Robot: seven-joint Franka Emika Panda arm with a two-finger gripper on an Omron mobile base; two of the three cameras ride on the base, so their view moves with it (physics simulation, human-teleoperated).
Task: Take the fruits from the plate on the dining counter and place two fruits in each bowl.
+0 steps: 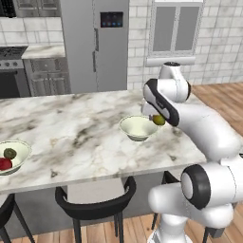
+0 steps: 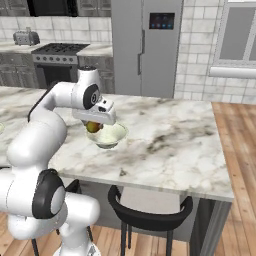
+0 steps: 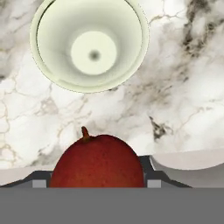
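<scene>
My gripper (image 3: 97, 183) is shut on a fruit (image 3: 97, 159), dark red with a short stem in the hand view and yellowish from the base cameras (image 1: 159, 119) (image 2: 92, 127). It hangs just above the near rim of an empty cream bowl (image 1: 137, 127) (image 2: 108, 134) (image 3: 89, 43) on the white marble dining counter (image 1: 76, 128). A second bowl (image 1: 21, 151) at the counter's left end holds a green fruit (image 1: 9, 153) and a red fruit (image 1: 4, 163). A pale curved rim (image 3: 192, 159) lies beside the held fruit; I cannot tell whether it is the plate.
Black stools (image 1: 95, 201) (image 2: 150, 212) stand under the counter's front edge. Behind the counter are a grey fridge (image 1: 95, 42), a stove (image 2: 57, 60) and grey cabinets. Wood floor (image 2: 235, 150) runs to the right of the counter.
</scene>
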